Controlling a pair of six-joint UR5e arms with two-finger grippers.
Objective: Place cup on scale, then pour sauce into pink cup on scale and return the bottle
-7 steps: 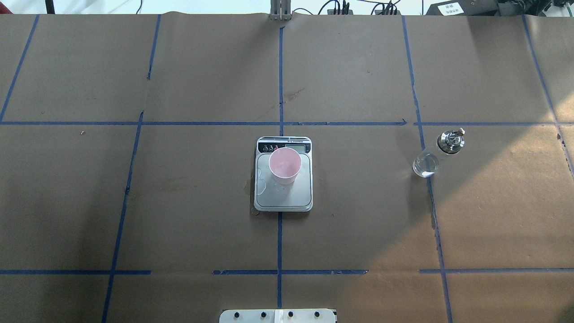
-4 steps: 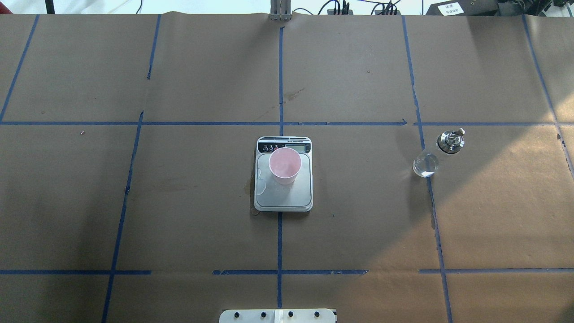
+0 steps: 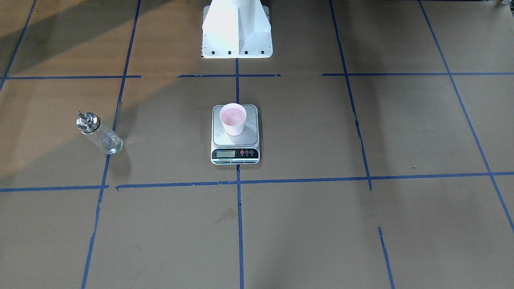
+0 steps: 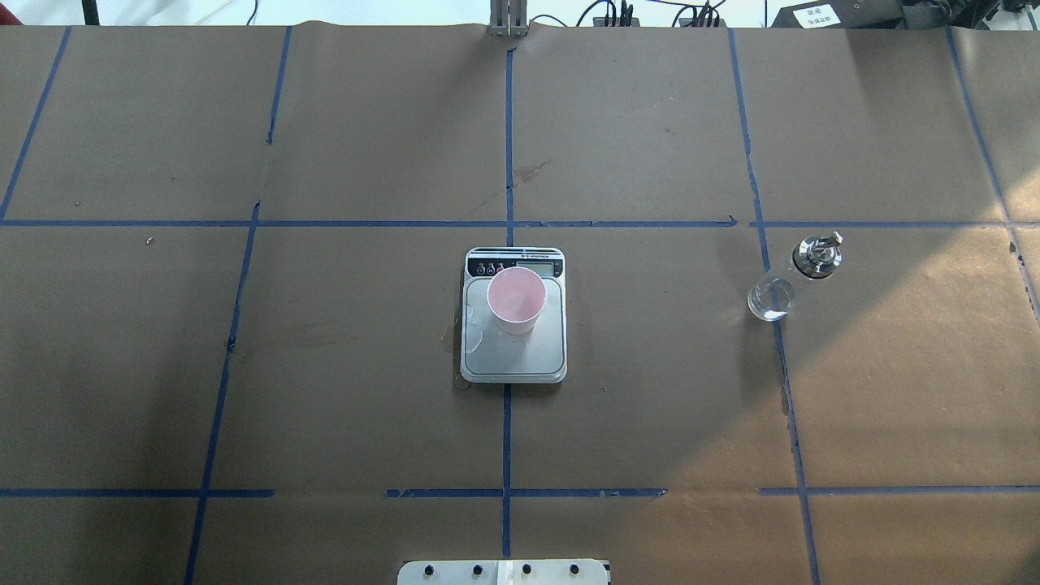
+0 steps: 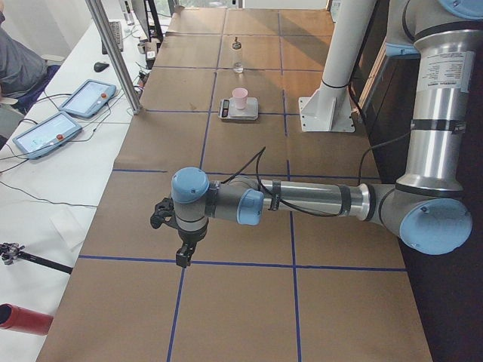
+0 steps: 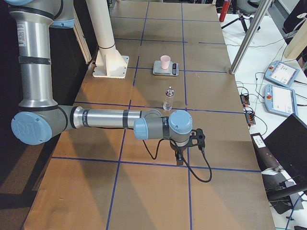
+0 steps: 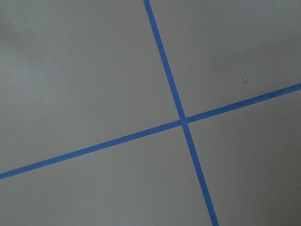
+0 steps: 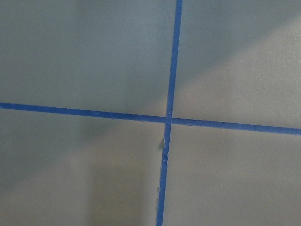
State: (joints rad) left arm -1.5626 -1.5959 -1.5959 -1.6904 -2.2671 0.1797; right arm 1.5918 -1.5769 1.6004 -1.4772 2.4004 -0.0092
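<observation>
**Cup on scale, bottle standing free, both grippers off at the table ends**

Left gripper: hangs high over the brown-paper table at the robot's left end, pointing down. Its wrist camera shows only a crossing of blue tape lines. It appears in the side view alone, so I cannot tell whether the fingers are apart or together. Nothing visible in them.

Right gripper: same posture at the opposite end, over another tape crossing. Side view only, so its finger state cannot be told either.

Cup: upright on the scale, toward the display end of the platform. It sits well apart from both grippers, roughly between them along the table. A glossy wet patch lies on the platform beside the cup.

Bottle: upright on a tape line, held by nothing. It stands between the right gripper and the scale, clear of both and far from the left gripper.
</observation>
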